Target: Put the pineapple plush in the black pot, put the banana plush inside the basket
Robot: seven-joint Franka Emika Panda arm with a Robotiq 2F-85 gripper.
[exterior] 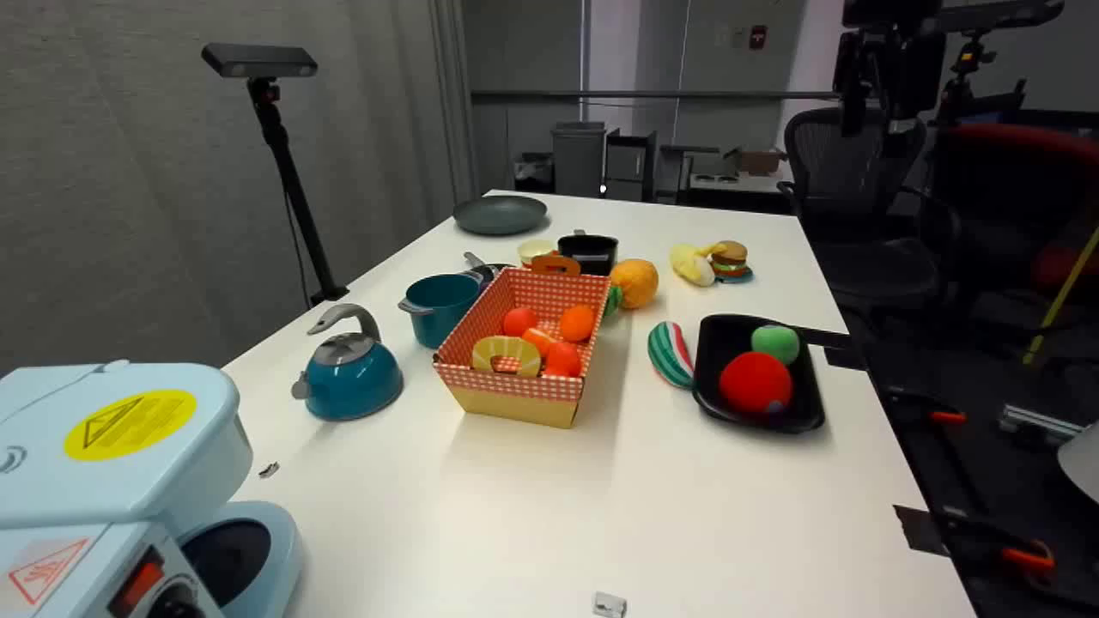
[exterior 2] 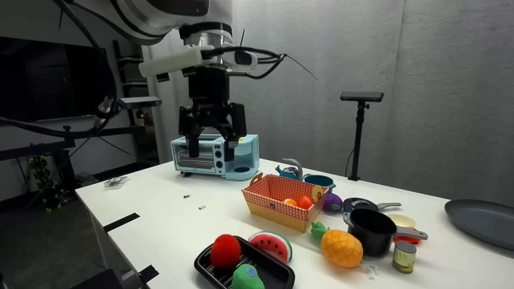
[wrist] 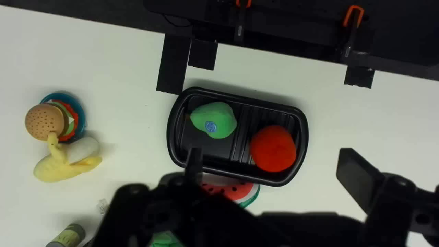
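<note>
Black tray (exterior: 728, 333): in an exterior view, on the tabletop (exterior: 687, 506), a red plush (exterior: 755, 384) and a green plush (exterior: 776, 344) lying inside.
Basket (exterior: 515, 386): left of the tray, apart from it, red and orange toys (exterior: 562, 359) in it.
Banana plush (exterior: 692, 263): beyond the tray, on the tabletop.
Pineapple plush (exterior 2: 342, 248): in an exterior view, right of the tray, lying on the tabletop.
Black pot (exterior 2: 379, 243): also right of the tray, farther out.
Jaws: spread wide, hanging well above the tray.
Watermelon plush (wrist: 240, 192): in the wrist view, just beside the tray, partly hidden by the jaws.
</note>
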